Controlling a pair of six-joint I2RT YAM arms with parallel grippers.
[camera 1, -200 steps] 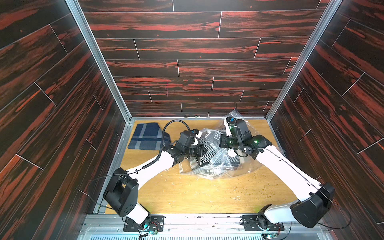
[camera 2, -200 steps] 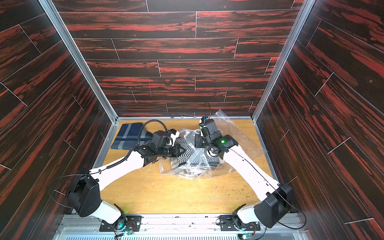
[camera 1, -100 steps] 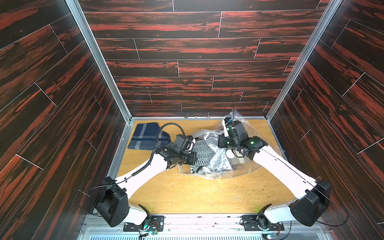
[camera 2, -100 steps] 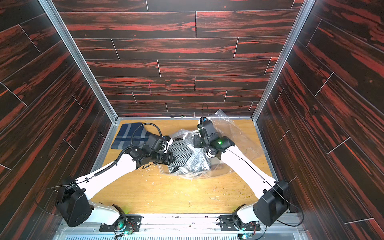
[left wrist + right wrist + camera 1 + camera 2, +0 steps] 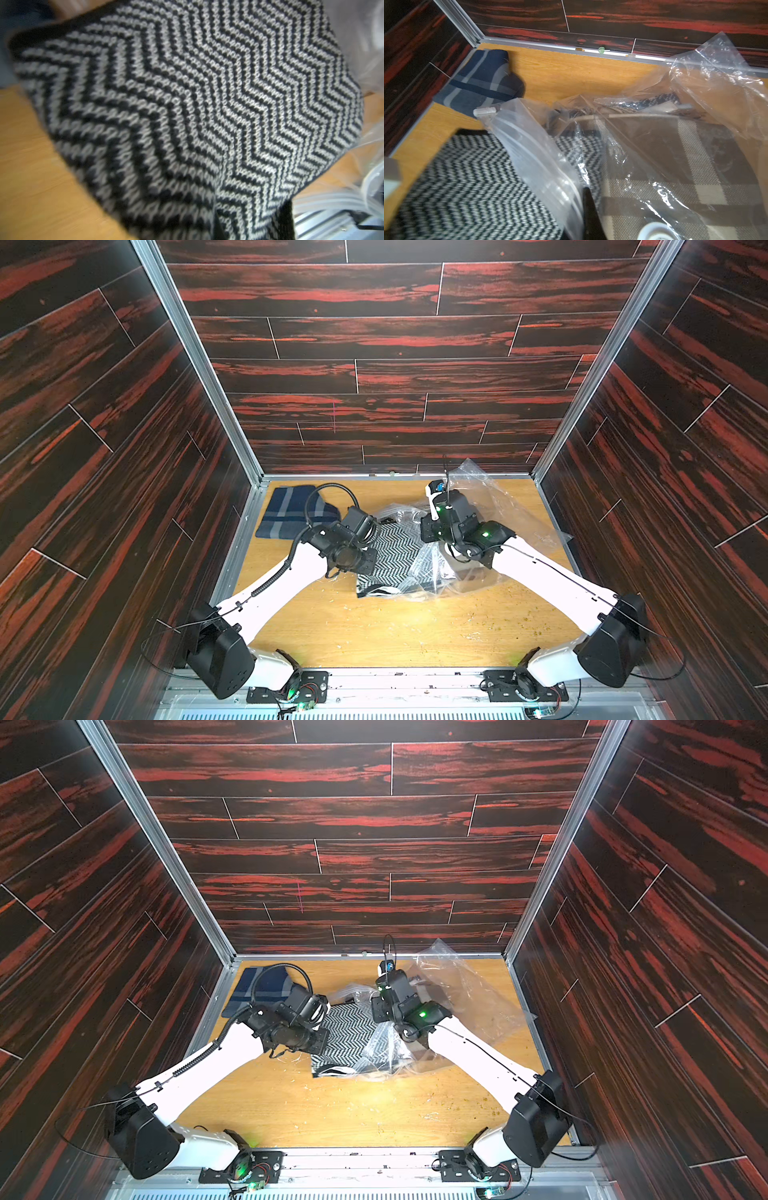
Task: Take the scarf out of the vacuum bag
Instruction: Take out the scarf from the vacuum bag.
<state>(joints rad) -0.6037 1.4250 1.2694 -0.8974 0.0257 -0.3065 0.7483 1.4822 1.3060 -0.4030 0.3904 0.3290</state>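
A black-and-white zigzag scarf (image 5: 395, 549) (image 5: 349, 1029) lies at mid table, its left part bare of plastic. It fills the left wrist view (image 5: 187, 104). My left gripper (image 5: 368, 566) is shut on the scarf, with its fingers hidden under the knit. The clear, crinkly vacuum bag (image 5: 498, 506) (image 5: 465, 986) spreads to the right. Its zip-seal edge (image 5: 529, 158) drapes across the scarf (image 5: 467, 176). My right gripper (image 5: 430, 535) (image 5: 583, 207) is shut on that edge and holds it off the table. The white valve disc (image 5: 656, 231) sits beside it.
A brown plaid cloth (image 5: 675, 187) lies inside the bag. A folded navy plaid cloth (image 5: 291, 510) (image 5: 477, 83) rests in the back left corner. Dark wood-pattern walls enclose the wooden table (image 5: 374, 635) on three sides.
My left arm has drawn back to the left, dragging the zigzag scarf further out from under the plastic. The right gripper has kept hold of the bag's edge, shifting only slightly.
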